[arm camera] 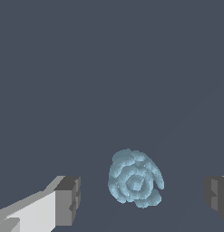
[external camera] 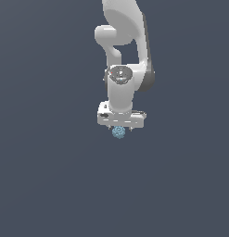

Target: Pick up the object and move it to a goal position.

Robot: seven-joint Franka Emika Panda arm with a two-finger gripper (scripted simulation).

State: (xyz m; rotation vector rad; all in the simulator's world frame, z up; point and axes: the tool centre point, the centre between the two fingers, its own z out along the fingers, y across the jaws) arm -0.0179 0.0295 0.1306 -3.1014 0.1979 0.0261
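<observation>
While the fingers [arm camera: 68, 199] stand wide apart, the light-blue object [arm camera: 135, 179] sits untouched between them.

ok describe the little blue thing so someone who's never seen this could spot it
Find the white robot arm against the plain dark grey background and follow it down to the gripper. Just beneath sits the object, between the open fingers: a tiny light-blue bumpy lump, the only coloured thing in view.

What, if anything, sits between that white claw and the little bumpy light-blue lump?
Nothing visible does. In the wrist view the tiny light-blue bumpy lump lies in the open gap between the white gripper's grey fingertips, touching neither. Only bare dark grey ground surrounds it.
</observation>
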